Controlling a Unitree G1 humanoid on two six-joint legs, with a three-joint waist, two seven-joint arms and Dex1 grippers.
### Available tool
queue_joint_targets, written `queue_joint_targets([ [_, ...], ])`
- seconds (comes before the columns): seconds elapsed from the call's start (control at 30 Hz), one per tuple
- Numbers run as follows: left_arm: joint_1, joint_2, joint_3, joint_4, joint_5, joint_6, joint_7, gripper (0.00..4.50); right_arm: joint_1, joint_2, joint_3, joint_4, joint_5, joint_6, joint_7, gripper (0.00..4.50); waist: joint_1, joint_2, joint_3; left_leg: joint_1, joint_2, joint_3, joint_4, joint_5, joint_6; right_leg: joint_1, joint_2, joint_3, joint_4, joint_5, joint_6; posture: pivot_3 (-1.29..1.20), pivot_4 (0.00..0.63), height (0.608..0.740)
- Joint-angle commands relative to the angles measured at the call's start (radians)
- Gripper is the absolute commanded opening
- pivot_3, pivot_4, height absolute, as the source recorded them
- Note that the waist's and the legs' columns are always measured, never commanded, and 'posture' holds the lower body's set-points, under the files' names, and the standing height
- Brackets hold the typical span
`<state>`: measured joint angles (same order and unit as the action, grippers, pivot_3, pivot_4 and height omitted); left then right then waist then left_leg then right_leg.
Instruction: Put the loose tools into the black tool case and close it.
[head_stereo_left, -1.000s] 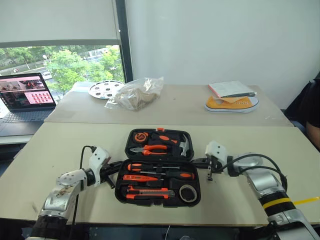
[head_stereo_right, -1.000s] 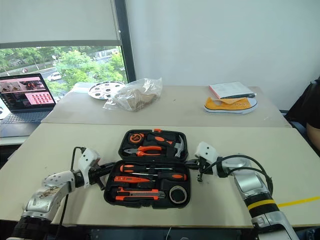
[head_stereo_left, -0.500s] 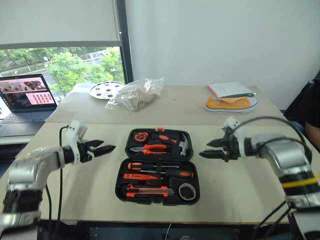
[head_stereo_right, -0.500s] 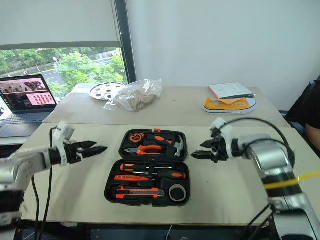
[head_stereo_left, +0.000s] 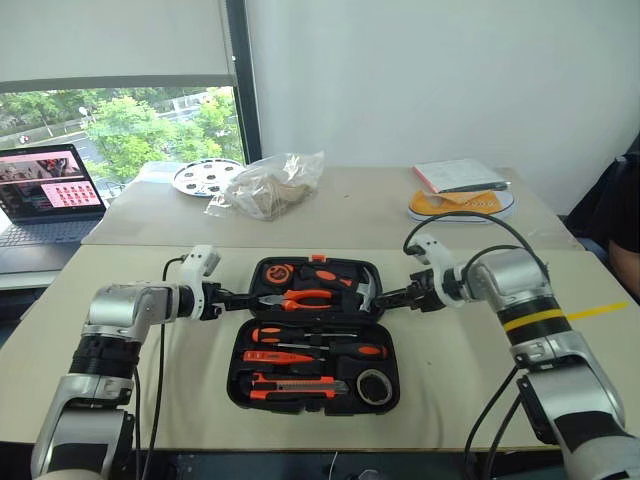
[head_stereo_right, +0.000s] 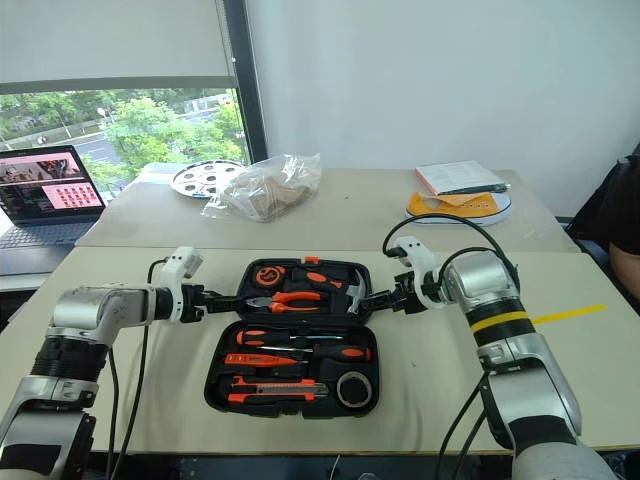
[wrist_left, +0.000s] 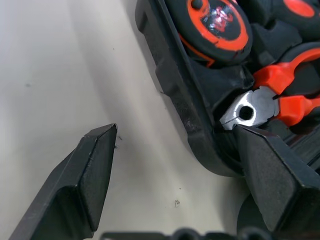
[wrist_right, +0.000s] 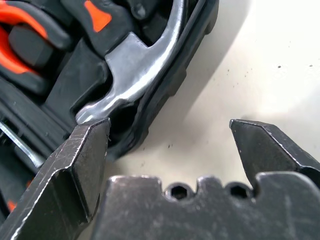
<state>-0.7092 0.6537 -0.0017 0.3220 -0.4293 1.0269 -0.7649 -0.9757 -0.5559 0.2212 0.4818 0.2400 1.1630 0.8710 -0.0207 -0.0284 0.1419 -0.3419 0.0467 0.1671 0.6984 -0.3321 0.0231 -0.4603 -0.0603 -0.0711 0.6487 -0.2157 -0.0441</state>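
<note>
Screwdrivers (head_stereo_left: 318, 342) lengthwise across case (head_stereo_left: 316, 372)

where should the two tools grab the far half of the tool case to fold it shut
Grip the far half of the black tool case by its two short side rims, one tool from each side. It lies flat open on the table, hinged along the middle, so the side rims are the free edges. The left tool and right tool already straddle them, open, one finger inside, one outside.
</note>
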Motion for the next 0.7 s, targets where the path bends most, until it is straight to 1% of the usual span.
queue_joint_targets([
  [0.03, -0.02, -0.008, -0.005, 0.001, 0.016, 0.005, 0.006, 3.72, -0.03, 0.003, 0.001, 0.033, -0.013, 0.002, -0.007, 3.06, 0.0, 0.0, 0.0, 0.0, 0.0, 0.0, 0.0, 0.0, 0.0, 0.0, 0.0, 0.0, 0.0, 0.0, 0.0, 0.0, 0.15, 0.74],
  [0.1, -0.019, -0.016, -0.004, 0.005, 0.018, 0.003, 0.006, 3.21, -0.037, 0.01, 0.004, 0.048, -0.014, 0.01, -0.01, 2.39, 0.001, 0.0, 0.0, 0.001, 0.0, 0.0, 0.001, 0.0, 0.0, 0.0, -0.001, 0.0, 0.0, 0.0, 0.0, 0.0, 0.15, 0.74],
  [0.2, -0.017, -0.032, 0.01, 0.022, 0.018, 0.003, 0.018, 2.02, -0.052, 0.027, 0.009, 0.083, -0.021, 0.011, -0.019, 1.34, 0.002, 0.0, 0.0, 0.003, 0.0, 0.0, 0.002, 0.0, -0.001, 0.001, -0.001, 0.002, 0.0, 0.0, 0.0, 0.0, 0.15, 0.74],
  [0.27, -0.011, -0.044, 0.029, 0.023, 0.009, 0.006, 0.028, 1.35, -0.059, 0.038, 0.0, 0.104, -0.021, 0.011, -0.026, 0.68, 0.001, 0.0, 0.0, 0.005, 0.0, 0.0, 0.002, 0.001, -0.001, 0.003, -0.001, 0.003, 0.001, 0.0, 0.0, 0.0, 0.15, 0.74],
  [0.3, -0.006, -0.05, 0.042, 0.021, 0.003, 0.007, 0.032, 1.05, -0.063, 0.041, -0.005, 0.113, -0.02, 0.009, -0.028, 0.44, 0.001, 0.0, 0.0, 0.006, 0.0, -0.001, 0.002, 0.001, -0.002, 0.003, -0.001, 0.003, 0.001, 0.0, 0.0, 0.0, 0.15, 0.74],
  [0.33, 0.0, -0.057, 0.059, 0.018, -0.005, 0.004, 0.038, 0.58, -0.066, 0.045, -0.015, 0.119, -0.02, -0.001, -0.034, 0.04, 0.001, 0.0, 0.0, 0.006, 0.0, -0.001, 0.003, 0.001, -0.002, 0.003, -0.001, 0.003, 0.002, 0.0, 0.0, 0.0, 0.15, 0.74],
  [0.37, 0.004, -0.065, 0.078, 0.016, -0.011, 0.004, 0.049, 0.35, -0.067, 0.05, -0.029, 0.121, -0.015, -0.019, -0.036, 0.0, 0.001, 0.0, 0.0, 0.006, 0.0, -0.002, 0.004, 0.001, -0.002, 0.003, -0.002, 0.003, 0.004, 0.0, 0.0, 0.0, 0.15, 0.74],
  [0.4, 0.01, -0.076, 0.105, 0.012, -0.023, -0.012, 0.055, 0.02, -0.064, 0.056, -0.054, 0.11, -0.002, -0.047, -0.034, 0.0, 0.001, 0.0, 0.0, 0.007, 0.0, -0.003, 0.005, 0.001, -0.002, 0.003, -0.002, 0.004, 0.005, 0.0, 0.0, 0.0, 0.15, 0.74],
  [0.5, 0.035, -0.108, 0.188, -0.025, -0.066, -0.099, 0.041, 0.01, -0.033, 0.064, -0.122, 0.035, 0.047, -0.182, 0.023, 0.0, 0.0, 0.0, 0.0, 0.007, 0.0, -0.003, 0.007, 0.001, -0.002, 0.003, -0.004, 0.005, 0.009, 0.001, -0.001, 0.0, 0.15, 0.74],
  [0.57, 0.052, -0.118, 0.228, -0.046, -0.089, -0.143, 0.027, 0.01, -0.007, 0.061, -0.145, -0.014, 0.06, -0.266, 0.051, 0.0, 0.0, 0.0, 0.0, 0.006, 0.0, -0.003, 0.007, 0.002, -0.003, 0.002, -0.004, 0.005, 0.009, 0.001, -0.001, 0.0, 0.15, 0.74],
  [0.63, 0.097, -0.126, 0.251, -0.093, -0.087, -0.273, -0.014, 0.01, 0.037, 0.059, -0.172, -0.072, 0.055, -0.436, 0.066, 0.0, -0.001, 0.0, 0.0, 0.005, 0.0, -0.003, 0.007, 0.002, -0.003, 0.001, -0.004, 0.005, 0.009, 0.001, -0.001, 0.0, 0.15, 0.74],
  [0.7, 0.156, -0.113, 0.251, -0.154, -0.083, -0.357, -0.067, 0.01, 0.092, 0.045, -0.173, -0.133, 0.031, -0.63, 0.097, 0.0, -0.003, 0.0, 0.001, 0.004, 0.0, -0.003, 0.007, 0.002, -0.004, -0.001, -0.003, 0.005, 0.009, 0.001, -0.002, 0.0, 0.15, 0.74],
])
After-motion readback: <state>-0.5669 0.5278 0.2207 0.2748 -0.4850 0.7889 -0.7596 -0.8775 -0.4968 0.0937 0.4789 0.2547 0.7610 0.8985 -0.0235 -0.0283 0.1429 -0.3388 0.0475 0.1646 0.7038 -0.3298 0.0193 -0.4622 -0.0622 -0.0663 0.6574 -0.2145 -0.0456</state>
